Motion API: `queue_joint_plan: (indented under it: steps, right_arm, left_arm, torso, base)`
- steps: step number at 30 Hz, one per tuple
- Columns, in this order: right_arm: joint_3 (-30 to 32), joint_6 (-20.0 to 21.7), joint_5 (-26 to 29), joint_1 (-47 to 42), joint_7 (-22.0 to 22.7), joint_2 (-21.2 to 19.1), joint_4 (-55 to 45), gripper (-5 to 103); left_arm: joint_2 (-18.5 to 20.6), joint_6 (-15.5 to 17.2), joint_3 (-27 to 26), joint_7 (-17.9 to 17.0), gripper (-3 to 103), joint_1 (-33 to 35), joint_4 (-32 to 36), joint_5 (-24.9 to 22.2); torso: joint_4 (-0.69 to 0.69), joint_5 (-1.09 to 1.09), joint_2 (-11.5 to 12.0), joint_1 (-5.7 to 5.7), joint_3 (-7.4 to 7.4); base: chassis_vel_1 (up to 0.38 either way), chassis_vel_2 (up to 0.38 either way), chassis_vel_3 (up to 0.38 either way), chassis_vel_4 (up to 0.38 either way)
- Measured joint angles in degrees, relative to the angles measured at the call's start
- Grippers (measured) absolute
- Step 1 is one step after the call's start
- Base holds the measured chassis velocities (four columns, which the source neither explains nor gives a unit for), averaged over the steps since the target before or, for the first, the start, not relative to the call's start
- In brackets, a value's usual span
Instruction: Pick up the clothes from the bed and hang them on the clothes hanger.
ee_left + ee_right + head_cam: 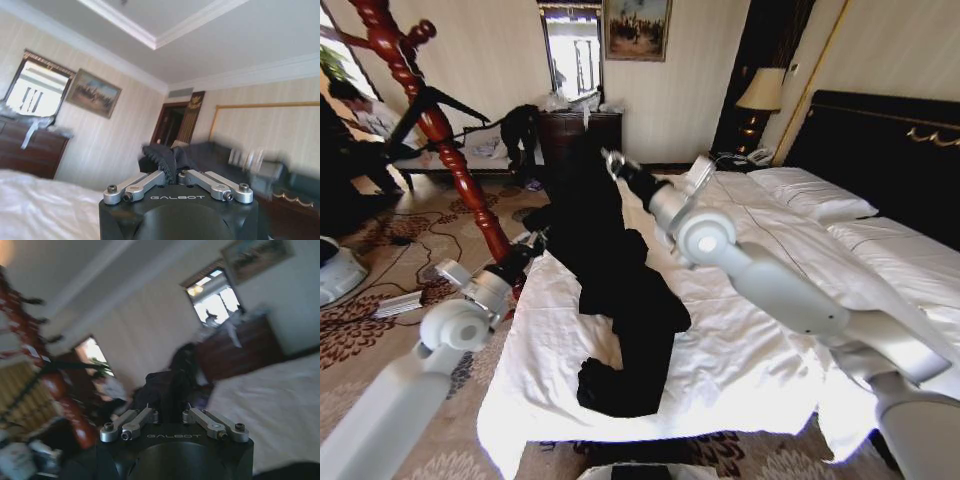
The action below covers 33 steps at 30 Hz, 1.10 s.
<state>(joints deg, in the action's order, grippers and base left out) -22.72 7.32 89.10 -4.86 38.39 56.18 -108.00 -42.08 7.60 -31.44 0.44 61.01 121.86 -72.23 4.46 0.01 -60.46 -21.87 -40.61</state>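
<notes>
The clothes (615,290) are one black jacket, its upper part lifted off the bed (750,340) and its lower part still lying on the white duvet. My right gripper (611,161) holds the raised top of the jacket, and the right wrist view shows black fabric (162,387) bunched between the fingers of that gripper (170,412). My left gripper (535,243) is shut on the jacket's edge near the bed's left side, where its wrist view shows cloth (167,157) pinched in the gripper (171,172). The thin black clothes hanger (445,100) hangs on a red stand at the left.
The red turned-wood coat stand (450,160) rises beside the bed's left edge. A dark dresser (582,135) stands against the far wall, a lamp (760,92) at the back right. Cables (410,240) lie on the patterned carpet. The black headboard (880,150) is at the right.
</notes>
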Motion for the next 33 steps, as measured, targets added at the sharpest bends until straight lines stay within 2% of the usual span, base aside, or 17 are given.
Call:
queue_joint_plan:
  steps: [1, 2, 3, 4, 5, 6, 8, 11, 14, 17, 18, 22, 25, 27, 30, 31, 33]
  right_arm:
    - [0.3, 1.5, -0.9, -1.8, 4.6, 0.7, 1.8, 21]
    - [0.6, 2.1, -1.3, -2.8, 6.8, 1.0, 2.7, 21]
    - [0.6, 2.1, -1.3, -2.8, 6.8, 1.0, 2.7, 21]
    - [1.1, 2.8, -3.0, -5.2, 10.7, 1.6, 5.0, 26]
    - [1.7, 2.5, -6.0, -7.3, 12.0, 1.8, 6.8, 37]
    - [2.1, 1.6, -9.2, -9.3, 11.7, 1.5, 7.6, 37]
    - [2.7, 0.6, -11.9, -11.5, 10.4, 0.8, 7.6, 43]
    - [5.3, -1.6, -15.2, -19.7, 7.0, -2.2, 2.4, 59]
    - [6.5, -2.2, -16.6, -25.3, 4.1, -4.4, -2.7, 65]
    - [6.9, -3.2, -19.6, -32.3, -4.3, -8.1, -10.0, 81]
    - [6.3, -3.3, -20.5, -33.3, -6.1, -8.7, -11.0, 81]
    - [1.3, -3.4, -22.9, -33.8, -8.9, -8.1, -12.2, 96]
    - [-1.4, -3.3, -22.8, -32.5, -9.0, -6.6, -11.9, 98]
    - [-5.8, -1.6, -21.7, -29.9, -7.4, -3.9, -10.7, 100]
    - [-11.0, 3.4, -21.1, -27.1, -0.1, 0.2, -9.8, 100]
    - [-11.0, 3.4, -21.1, -27.1, -0.1, 0.2, -9.8, 100]
    - [-13.3, 6.5, -20.9, -25.9, 4.8, 3.3, -9.1, 100]
  left_arm:
    - [0.3, 1.3, -0.2, -1.7, 1, 0.2, 0.0, -1.2]
    - [0.3, 2.0, -0.2, -2.5, 1, 0.3, -0.1, -1.8]
    - [0.3, 2.0, -0.2, -2.5, 1, 0.3, -0.1, -1.8]
    - [-0.1, 2.9, 0.1, -4.0, 1, 0.3, -0.9, -2.4]
    - [-1.1, 3.3, 0.7, -5.0, 1, 0.1, -1.9, -2.5]
    - [-2.2, 3.5, 1.1, -5.7, 1, -0.2, -2.7, -2.5]
    - [-3.4, 3.6, 1.5, -6.3, 1, -0.6, -3.4, -2.6]
    - [-7.3, 3.8, 2.9, -8.0, 1, -2.3, -5.2, -2.6]
    - [-9.3, 3.8, 3.9, -8.6, 1, -3.6, -6.2, -2.1]
    - [-11.0, 3.8, 5.4, -8.8, 1, -5.7, -7.6, -0.8]
    - [-11.4, 3.8, 5.6, -8.8, 1, -6.2, -8.0, -0.6]
    - [-12.6, 3.8, 5.9, -8.9, 1, -8.4, -9.3, -0.2]
    - [-12.9, 3.9, 5.9, -9.0, 1, -9.2, -9.7, -0.2]
    - [-13.0, 4.1, 5.7, -9.5, 1, -10.0, -10.2, -0.2]
    - [-13.1, 4.3, 5.7, -9.9, 1, -11.6, -11.2, -0.2]
    - [-13.1, 4.3, 5.7, -9.9, 1, -11.6, -11.2, -0.2]
    - [-13.4, 4.4, 5.8, -10.2, 1, -12.6, -11.6, -0.4]
  torso:
    - [0.0, 0.0, 0.0, 0.0, 0.0]
    - [-0.01, 0.0, 0.0, 0.0, 0.0]
    - [-0.01, 0.0, 0.0, 0.0, 0.0]
    - [-0.01, 0.01, 0.0, 0.0, 0.0]
    - [-0.02, 0.0, 0.0, 0.0, -0.01]
    - [-0.02, -0.01, 0.0, -0.01, -0.01]
    - [-0.01, -0.01, 0.0, -0.02, -0.01]
    - [0.04, 0.0, 0.0, -0.01, -0.01]
    - [0.03, 0.01, 0.0, 0.0, 0.0]
    - [0.02, 0.0, 0.0, 0.01, 0.0]
    - [0.04, 0.0, 0.0, 0.01, 0.01]
    - [0.0, 0.0, 0.0, 0.01, 0.0]
    - [-0.01, -0.01, 0.0, 0.01, 0.0]
    - [-0.02, -0.02, 0.0, 0.01, 0.0]
    - [-0.01, -0.03, 0.0, 0.0, 0.0]
    - [-0.01, -0.03, 0.0, 0.0, 0.0]
    - [0.01, -0.02, 0.0, 0.0, 0.0]
  base:
    - [0.0, 0.0, 0.0, 0.0]
    - [0.0, 0.0, 0.0, 0.0]
    - [0.0, 0.0, 0.0, 0.0]
    - [0.0, 0.0, 0.0, 0.0]
    - [0.0, 0.0, 0.0, 0.0]
    - [0.0, 0.0, 0.0, 0.0]
    - [0.0, 0.0, 0.0, 0.0]
    - [0.0, 0.0, 0.0, 0.0]
    - [0.0, 0.0, 0.0, 0.0]
    - [0.0, 0.0, 0.0, 0.0]
    - [0.0, 0.0, 0.0, 0.0]
    - [0.0, 0.0, 0.0, 0.0]
    - [0.0, 0.0, 0.0, 0.0]
    - [0.0, 0.0, 0.0, 0.0]
    - [0.0, 0.0, 0.0, 0.0]
    - [0.0, 0.0, 0.0, 0.0]
    - [0.0, 0.0, 0.0, 0.0]
